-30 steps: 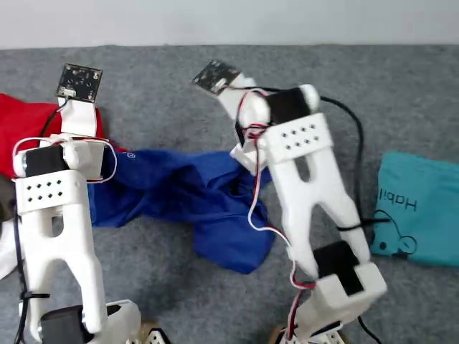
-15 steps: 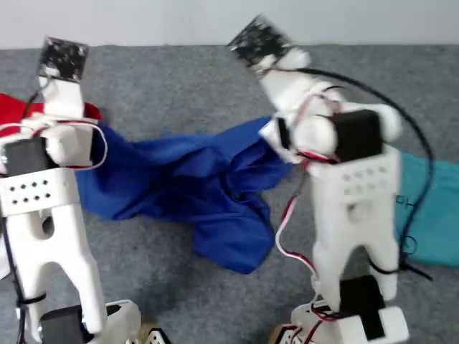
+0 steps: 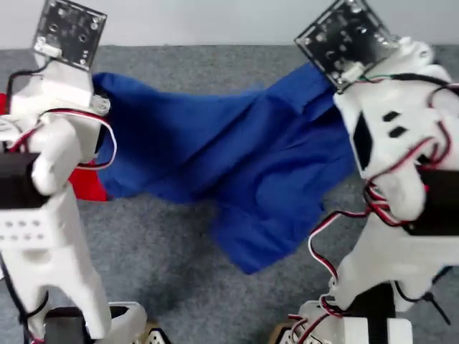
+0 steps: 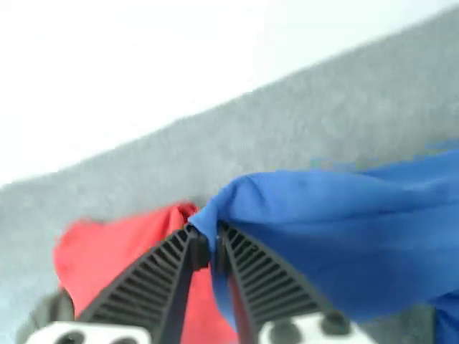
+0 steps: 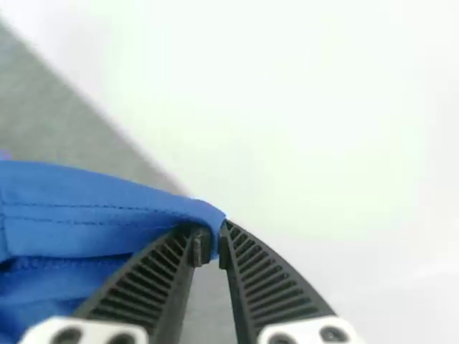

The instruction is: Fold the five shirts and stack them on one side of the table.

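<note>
A blue shirt (image 3: 237, 161) hangs stretched between both arms, lifted above the grey table, its lower part drooping toward the front. My left gripper (image 4: 208, 247) is shut on one corner of the blue shirt (image 4: 337, 215) at the far left. My right gripper (image 5: 209, 247) is shut on the other corner of the blue shirt (image 5: 79, 215) at the far right. A red shirt (image 3: 86, 183) lies on the table behind the left arm, also seen as the red shirt (image 4: 122, 251) under the left gripper.
The grey carpeted table (image 3: 179, 287) runs to a white wall at the back. Both white arms stand tall at the front, the left arm (image 3: 50, 215) and the right arm (image 3: 401, 201).
Both arms have risen and spread apart, lifting the blue shirt off the table and pulling it wide. The teal shirt at the right is now hidden behind the right arm.
</note>
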Robot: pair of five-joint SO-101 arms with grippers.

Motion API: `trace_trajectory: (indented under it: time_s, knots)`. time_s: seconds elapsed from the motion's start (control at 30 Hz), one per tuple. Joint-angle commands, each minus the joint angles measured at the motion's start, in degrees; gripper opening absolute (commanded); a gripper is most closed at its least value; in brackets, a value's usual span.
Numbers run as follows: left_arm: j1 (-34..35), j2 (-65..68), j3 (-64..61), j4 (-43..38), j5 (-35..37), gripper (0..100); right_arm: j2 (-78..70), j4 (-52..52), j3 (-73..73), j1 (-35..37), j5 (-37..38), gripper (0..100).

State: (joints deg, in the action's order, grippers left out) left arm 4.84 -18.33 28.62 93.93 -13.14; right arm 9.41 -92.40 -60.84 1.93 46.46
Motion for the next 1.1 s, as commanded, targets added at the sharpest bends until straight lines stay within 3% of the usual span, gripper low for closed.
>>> trace_trajectory:
  time_s: [0.0, 0.23, 0.5, 0.8, 1.07]
  knots:
    - [-1.0, -1.7, 8.0, 0.4, -0.7, 1, 2.7, 5.1, -4.8, -1.9, 2.7, 1.0]
    - [-1.0, -1.7, 18.7, 2.2, -1.2, 1, 2.7, 12.5, -12.1, -2.2, 8.2, 1.0]
    - [-2.4, -4.1, 26.4, 6.6, -8.4, 1, 2.8, 14.8, -21.0, -3.3, 13.5, 1.0]
    - [-2.0, -15.2, 22.3, 6.6, -10.7, 1, 5.9, 2.9, -29.8, -15.0, 13.5, 1.0]
    - [-2.0, -21.6, 17.0, 6.6, -12.7, 1, 9.5, -5.8, -29.4, -19.1, 13.6, 1.1]
